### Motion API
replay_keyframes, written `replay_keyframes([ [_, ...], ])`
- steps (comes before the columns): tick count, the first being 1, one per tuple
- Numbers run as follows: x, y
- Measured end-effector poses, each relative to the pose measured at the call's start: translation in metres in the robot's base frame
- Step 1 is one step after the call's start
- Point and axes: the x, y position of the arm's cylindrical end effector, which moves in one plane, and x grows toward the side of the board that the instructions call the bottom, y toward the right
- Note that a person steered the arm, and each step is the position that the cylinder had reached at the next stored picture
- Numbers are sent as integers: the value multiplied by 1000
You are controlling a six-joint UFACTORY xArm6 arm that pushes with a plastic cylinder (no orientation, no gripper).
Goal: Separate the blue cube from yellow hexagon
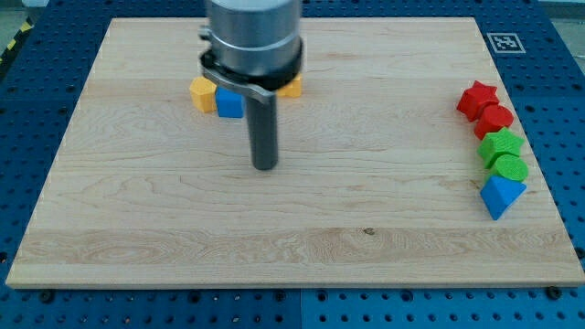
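The blue cube [229, 103] sits near the view's top left on the wooden board [137, 210]. A yellow block [202, 93], the hexagon by its look, touches the cube's left side. My tip [264, 165] rests on the board below and a little right of the blue cube, apart from it. The arm's grey body [253, 41] hides the area just above and right of the cube.
Another yellow block [291, 88] peeks out right of the arm body. At the view's right edge stand a red star [477, 98], a red block [494, 120], a green star [500, 145], a green block [510, 167] and a blue triangle [501, 196].
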Motion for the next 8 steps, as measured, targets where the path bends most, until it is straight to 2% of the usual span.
replay_keyframes([
  [1, -18, -13],
  [2, -24, 15],
  [3, -24, 68],
  [4, -48, 69],
  [5, -84, 59],
  [7, -139, -21],
  [8, -132, -48],
])
